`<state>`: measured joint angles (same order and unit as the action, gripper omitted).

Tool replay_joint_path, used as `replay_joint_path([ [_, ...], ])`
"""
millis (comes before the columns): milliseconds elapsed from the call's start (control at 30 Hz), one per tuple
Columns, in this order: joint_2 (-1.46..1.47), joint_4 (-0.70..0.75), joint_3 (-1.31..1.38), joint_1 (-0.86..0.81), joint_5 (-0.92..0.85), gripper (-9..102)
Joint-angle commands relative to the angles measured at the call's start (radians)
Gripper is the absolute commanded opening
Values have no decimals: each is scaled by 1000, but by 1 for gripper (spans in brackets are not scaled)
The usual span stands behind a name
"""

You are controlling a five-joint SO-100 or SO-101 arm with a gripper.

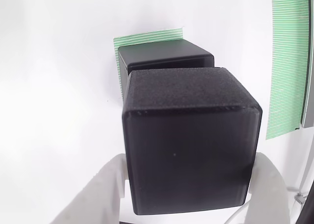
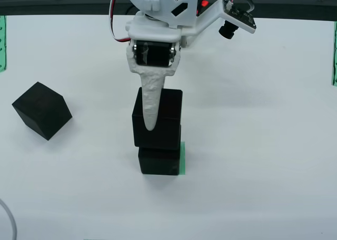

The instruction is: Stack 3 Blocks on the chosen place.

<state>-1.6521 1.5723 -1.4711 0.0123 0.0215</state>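
**Second block held on top of the first**

In the view from the front, the bottom block [image 2: 158,161] sits on the green striped square [image 2: 182,158], near the middle of the white table [image 2: 253,119]. The white gripper [image 2: 151,125] is closed on a second block [image 2: 157,119], which rests on the bottom one. A third block [image 2: 41,110] lies well apart on the left. A long green striped strip [image 1: 287,62] shows far right in the view on the gripper. No writing can be read.

white table [image 2: 253,145] bears striped patch [image 2: 182,158], three black cubes [image 2: 42,110].
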Motion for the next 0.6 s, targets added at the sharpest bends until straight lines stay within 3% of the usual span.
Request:
replay_joint_path([
  [0,-6,0,9,-2,-6,17],
  [567,58,0,55,0,-6,19],
])
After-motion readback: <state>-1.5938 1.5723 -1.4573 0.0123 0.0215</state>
